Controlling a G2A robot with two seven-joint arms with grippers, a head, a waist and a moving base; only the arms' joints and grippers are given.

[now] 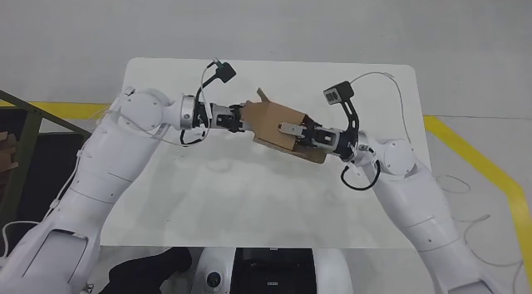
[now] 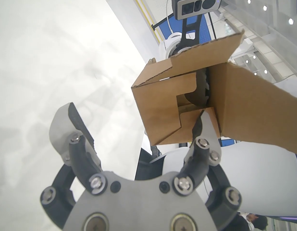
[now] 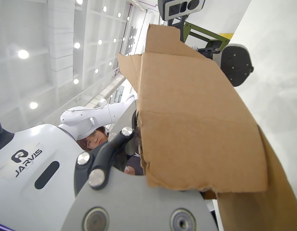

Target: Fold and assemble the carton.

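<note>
Spread left tool (image 2: 136, 111) touches the left end of the brown corrugated cardboard carton (image 2: 158, 106), its long axis running right to the right tool (image 1: 293, 133) pinching it

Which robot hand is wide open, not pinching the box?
The left gripper: its fingers are spread wide, one tip just touching the carton. The right gripper is clamped on the carton.

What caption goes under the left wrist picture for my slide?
Open left gripper with one fingertip at the partly folded end of the brown carton.
</note>
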